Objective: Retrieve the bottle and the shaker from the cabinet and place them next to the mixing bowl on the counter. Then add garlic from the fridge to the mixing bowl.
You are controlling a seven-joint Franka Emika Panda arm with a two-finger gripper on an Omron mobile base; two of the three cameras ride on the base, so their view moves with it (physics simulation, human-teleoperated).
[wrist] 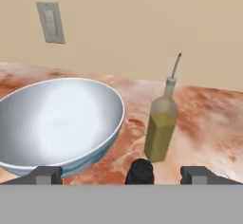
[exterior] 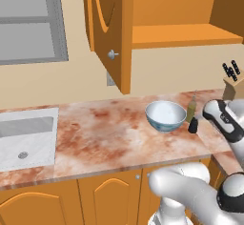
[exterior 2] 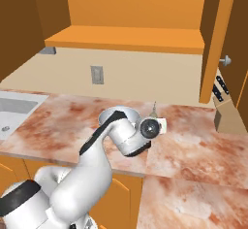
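- The gripper stands with its two dark fingertips wide apart and nothing clamped between them; the small black round-topped shaker sits on the counter in the gap, a little nearer the fingertip at 3 o'clock than the one at 9 o'clock.
- From that shaker, the tall yellow-green glass bottle with a thin metal spout stands just beside it at about 1 o'clock, and the white mixing bowl with a blue-green outside lies close at about 10 o'clock on the mottled red-brown stone counter.
- Judged from this, both cabinet items look already placed next to the bowl, with the garlic step not yet done.
- Risk: if the hand pulls away sideways instead of straight back, a fingertip could clip the shaker and tip it or push it into the bottle.
- Risk: the bottle is tall and narrow, so a nudge from the shaker or from the arm's wrist would likely topple it, perhaps against the bowl's rim.
- Risk: the orange wooden cabinet door hangs open above the counter at about 11 o'clock from the bowl in the left base view; a high swing of the arm could strike it.
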